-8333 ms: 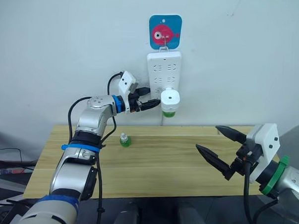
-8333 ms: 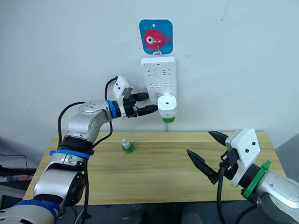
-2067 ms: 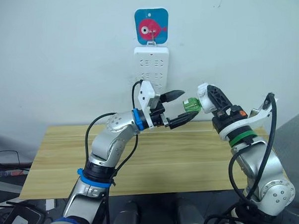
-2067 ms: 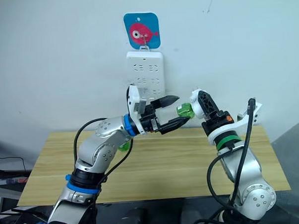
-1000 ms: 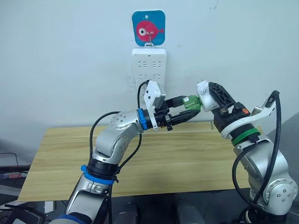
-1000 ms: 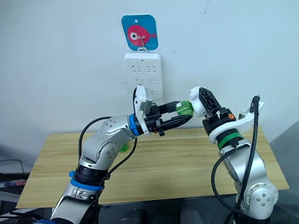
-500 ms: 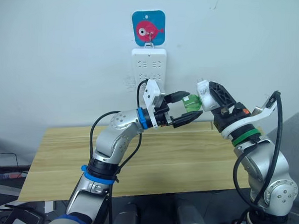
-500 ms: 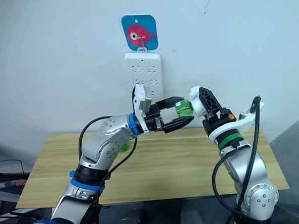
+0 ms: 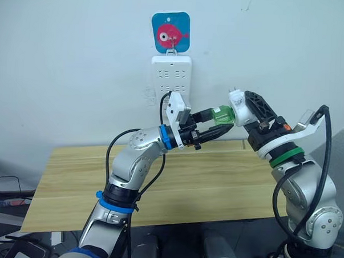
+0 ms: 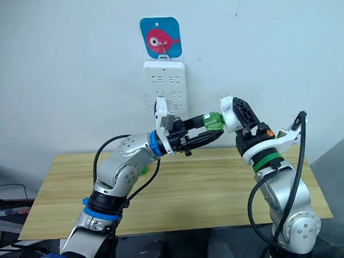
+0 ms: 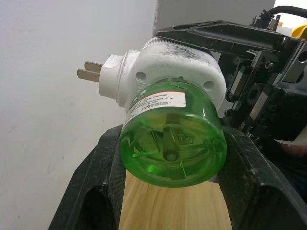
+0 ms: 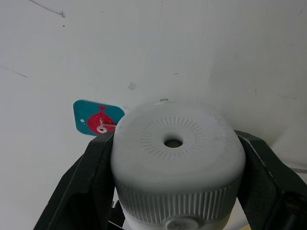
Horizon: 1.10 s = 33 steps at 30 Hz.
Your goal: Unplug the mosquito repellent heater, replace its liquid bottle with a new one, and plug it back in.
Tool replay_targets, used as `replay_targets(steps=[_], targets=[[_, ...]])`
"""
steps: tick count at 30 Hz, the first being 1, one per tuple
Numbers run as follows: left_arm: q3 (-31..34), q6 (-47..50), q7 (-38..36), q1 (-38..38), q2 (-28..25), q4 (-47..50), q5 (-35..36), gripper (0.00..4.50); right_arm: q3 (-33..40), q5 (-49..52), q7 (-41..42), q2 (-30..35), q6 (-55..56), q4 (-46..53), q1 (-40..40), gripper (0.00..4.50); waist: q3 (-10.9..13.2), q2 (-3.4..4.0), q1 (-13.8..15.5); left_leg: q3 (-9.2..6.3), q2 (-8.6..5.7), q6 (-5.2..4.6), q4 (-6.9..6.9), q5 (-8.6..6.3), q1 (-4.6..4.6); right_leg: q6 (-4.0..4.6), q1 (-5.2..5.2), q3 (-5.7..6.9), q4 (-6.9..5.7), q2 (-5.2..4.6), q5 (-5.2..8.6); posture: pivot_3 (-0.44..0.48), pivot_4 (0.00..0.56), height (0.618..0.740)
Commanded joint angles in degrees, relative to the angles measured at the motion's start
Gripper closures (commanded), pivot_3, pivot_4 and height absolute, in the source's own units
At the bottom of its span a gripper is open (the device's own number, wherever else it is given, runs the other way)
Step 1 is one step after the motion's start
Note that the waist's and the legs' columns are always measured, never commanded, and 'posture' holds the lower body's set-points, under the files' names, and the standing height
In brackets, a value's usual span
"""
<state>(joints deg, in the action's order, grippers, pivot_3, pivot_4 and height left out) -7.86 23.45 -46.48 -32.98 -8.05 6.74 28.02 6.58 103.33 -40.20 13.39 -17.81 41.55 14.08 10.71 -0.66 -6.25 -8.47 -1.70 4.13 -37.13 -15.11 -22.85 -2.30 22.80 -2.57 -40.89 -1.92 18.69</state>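
The mosquito repellent heater [image 9: 238, 103] is unplugged and held in the air in front of the wall, with my right gripper [image 9: 245, 107] shut on its white body. Its dome [image 12: 175, 153] sits between the right fingers [image 12: 91, 177]. The two prongs [image 11: 88, 72] point free of any socket. A green liquid bottle [image 9: 221, 114] is attached under the heater. My left gripper [image 9: 222, 122] is closing on this bottle [image 11: 172, 139], a black finger [image 11: 96, 182] against each side. A second small green bottle [image 10: 143, 170] on the table peeks out behind my left forearm.
The white power strip [image 9: 172, 77] hangs on the wall under a blue card with a red fish [image 9: 170, 33], just behind and left of the two grippers. Below them lies the wooden table [image 9: 175, 186].
Half a second ago my left fingers stood open around the green bottle; now they are closing on it. The right gripper with the heater has shifted slightly to the right.
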Motion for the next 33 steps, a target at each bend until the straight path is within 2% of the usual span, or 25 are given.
replay_targets(steps=[1, 7, 9, 12, 15, 19, 23, 26, 33], targets=[[0.7, -1.6, 0.9, -1.1, 0.7, 2.7, 0.7, 2.22, -0.5, 1.6, 0.7, 0.5, 0.6, 2.8, -0.3, 1.52, 0.0, 0.00, 0.0, 0.00, 0.00, 0.00, 0.00, 0.00, 0.00, 0.00, 0.00, 0.00, 0.00, 0.00, 0.00, -0.093, 0.134, 0.732], [0.5, -3.1, -0.4, -1.0, -0.2, 1.8, -0.3, 2.22, -0.4, 3.0, 0.4, 1.0, 0.9, 3.1, -1.0, 1.52, 0.0, 0.00, 0.0, 0.00, 0.00, 0.00, -0.02, 0.00, 0.00, 0.00, -0.02, 0.00, 0.00, 0.00, 0.00, -0.097, 0.133, 0.732], [0.6, -3.2, -1.8, -1.0, -1.3, 1.1, -0.2, 2.22, 0.4, 4.0, 0.5, 1.6, 1.3, 3.2, -1.4, 0.78, 0.0, -0.01, 0.0, 0.00, 0.00, 0.00, -0.02, 0.00, 0.01, 0.00, -0.02, 0.00, 0.00, 0.00, 0.00, -0.097, 0.134, 0.732], [0.6, -4.1, -4.9, -0.8, -3.9, 0.0, -0.3, 2.22, 2.6, 7.0, 2.3, 4.4, 0.2, 2.6, -2.5, 0.00, -0.1, 0.00, 0.0, 0.01, 0.00, 0.00, -0.02, 0.00, 0.01, 0.00, -0.04, 0.00, 0.00, 0.00, 0.00, -0.095, 0.137, 0.732], [0.4, -5.4, -9.4, -0.5, -7.8, -1.4, -0.6, 2.22, 5.9, 9.6, 7.8, 9.4, -4.5, -0.1, -5.2, 0.00, -0.1, 0.00, 0.0, -0.01, 0.00, -0.01, -0.03, 0.00, 0.05, 0.00, -0.13, 0.04, 0.03, 0.00, 0.00, -0.089, 0.140, 0.732], [0.3, -8.8, -14.8, -0.2, -12.5, -4.9, -2.2, 2.22, 11.4, 9.7, 19.3, 20.5, -16.2, -11.4, -9.9, 0.00, 0.0, -0.01, 0.5, 0.00, 0.00, -0.12, 0.00, -0.06, 0.32, 0.00, -0.47, 0.08, 0.14, 0.02, 0.00, -0.068, 0.149, 0.732], [-0.3, -11.2, -18.8, 1.2, -15.6, -6.2, -3.1, 2.22, 11.6, 9.6, 30.6, 30.9, -27.5, -21.0, -11.2, 0.00, 0.0, -0.01, 1.2, 0.13, -0.01, -0.31, 0.00, -0.16, 0.47, 0.01, -0.56, -0.02, 0.15, 0.02, 0.00, -0.059, 0.151, 0.732], [-1.0, -13.9, -21.9, 2.9, -17.4, -5.7, -4.2, 2.22, 9.5, 9.7, 36.1, 35.1, -34.0, -25.2, -9.7, 0.00, 0.0, -0.02, 1.3, 0.35, 0.19, -0.34, 0.01, -0.17, 0.49, 0.01, -0.57, -0.02, 0.15, 0.11, 0.00, -0.040, 0.155, 0.732], [-1.8, -14.2, -25.7, 6.5, -20.0, -0.6, -3.2, 2.22, 4.6, 9.7, 49.4, 37.0, -46.5, -28.4, -4.1, 0.00, 0.0, -0.06, 1.7, 0.66, 0.38, -0.36, -0.06, -0.18, 0.43, 0.01, -0.58, 0.00, 0.17, 0.15, 0.00, -0.018, 0.162, 0.732]])
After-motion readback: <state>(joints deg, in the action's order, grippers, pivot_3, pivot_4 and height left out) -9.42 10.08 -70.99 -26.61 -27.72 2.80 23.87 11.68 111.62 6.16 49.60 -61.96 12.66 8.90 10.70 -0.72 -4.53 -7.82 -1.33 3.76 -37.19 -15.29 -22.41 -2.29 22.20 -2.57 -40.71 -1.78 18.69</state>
